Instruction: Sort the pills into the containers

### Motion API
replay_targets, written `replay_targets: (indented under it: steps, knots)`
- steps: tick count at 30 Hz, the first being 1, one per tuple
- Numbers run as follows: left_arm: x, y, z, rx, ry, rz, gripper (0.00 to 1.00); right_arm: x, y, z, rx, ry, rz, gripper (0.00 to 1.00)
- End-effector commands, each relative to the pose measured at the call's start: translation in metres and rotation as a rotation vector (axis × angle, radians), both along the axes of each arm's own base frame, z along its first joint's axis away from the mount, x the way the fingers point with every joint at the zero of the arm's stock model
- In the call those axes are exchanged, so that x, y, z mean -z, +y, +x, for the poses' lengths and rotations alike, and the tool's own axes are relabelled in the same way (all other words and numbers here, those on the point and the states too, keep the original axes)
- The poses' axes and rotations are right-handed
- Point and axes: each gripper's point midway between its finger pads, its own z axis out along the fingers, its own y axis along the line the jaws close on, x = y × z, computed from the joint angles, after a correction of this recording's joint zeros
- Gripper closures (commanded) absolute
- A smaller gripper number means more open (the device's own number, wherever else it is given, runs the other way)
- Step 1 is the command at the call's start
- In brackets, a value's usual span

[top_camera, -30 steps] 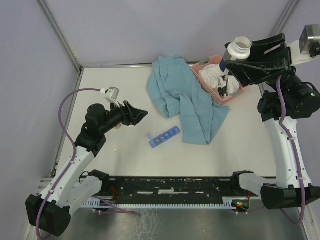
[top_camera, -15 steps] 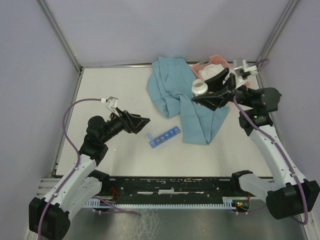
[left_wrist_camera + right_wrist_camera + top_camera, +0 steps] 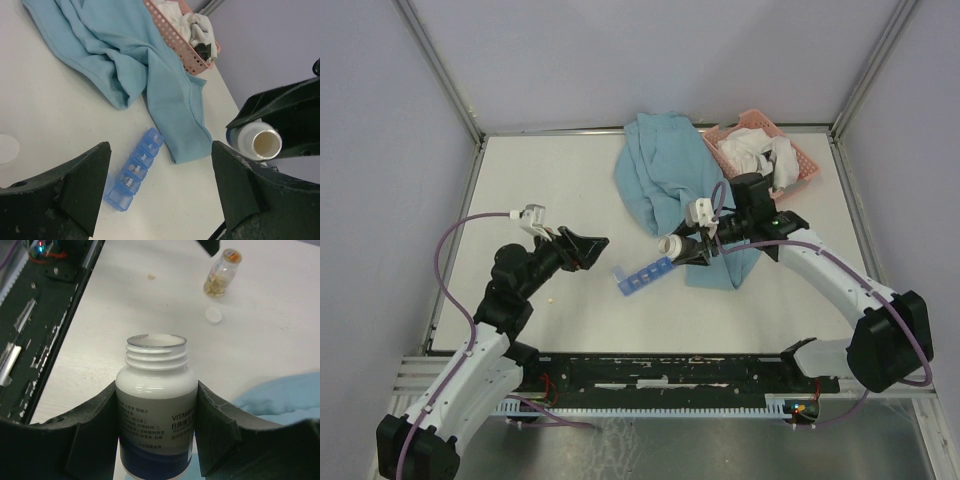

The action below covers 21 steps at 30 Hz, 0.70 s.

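Observation:
The containers are one blue organiser strip (image 3: 645,275) lying in the middle of the table, also shown in the left wrist view (image 3: 135,170). One small tan pill (image 3: 131,166) lies in a compartment. Another pill (image 3: 552,297) lies loose on the table to the left, also seen from the right wrist (image 3: 150,275). My right gripper (image 3: 688,246) is shut on an uncapped white vitamin bottle (image 3: 155,370), which is tipped on its side with its mouth (image 3: 669,245) just above and right of the strip. My left gripper (image 3: 588,247) hovers open left of the strip, with nothing between its fingers.
A crumpled blue cloth (image 3: 680,200) lies behind the strip, touching its far end. A pink mesh basket (image 3: 807,172) with white rags sits at the back right. A small glass vial (image 3: 220,277) and a white cap (image 3: 213,315) stand near my left arm.
My right arm swung down from high at the back right to the table's middle, tipping the bottle over towards the strip. My left gripper opened wider and dropped back slightly.

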Motion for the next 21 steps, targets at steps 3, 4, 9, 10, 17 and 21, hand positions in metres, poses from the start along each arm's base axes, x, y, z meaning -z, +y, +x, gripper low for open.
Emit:
replay_targets:
  steps: [3, 4, 9, 10, 17, 21]
  knots:
    - [-0.019, 0.015, 0.006, -0.081, 0.043, 0.063, 0.14, 0.058, 0.019, -0.003, -0.134, -0.130, -0.185, 0.91]
    - [-0.027, 0.014, 0.005, -0.057, 0.034, 0.104, 0.14, 0.063, 0.022, -0.003, -0.144, -0.124, -0.206, 0.91]
    - [-0.020, 0.042, 0.014, -0.128, 0.063, 0.370, 0.12, 0.086, 0.033, -0.002, -0.136, -0.086, -0.325, 0.91]
    - [-0.011, 0.048, 0.016, -0.151, 0.077, 0.405, 0.11, 0.089, 0.034, -0.003, -0.139, -0.080, -0.345, 0.91]
    - [0.015, 0.059, 0.013, -0.158, 0.118, 0.484, 0.10, 0.107, 0.047, -0.005, -0.125, -0.024, -0.485, 0.91]
    - [0.017, 0.061, 0.010, -0.165, 0.127, 0.491, 0.10, 0.116, 0.053, -0.004, -0.112, -0.023, -0.535, 0.91]
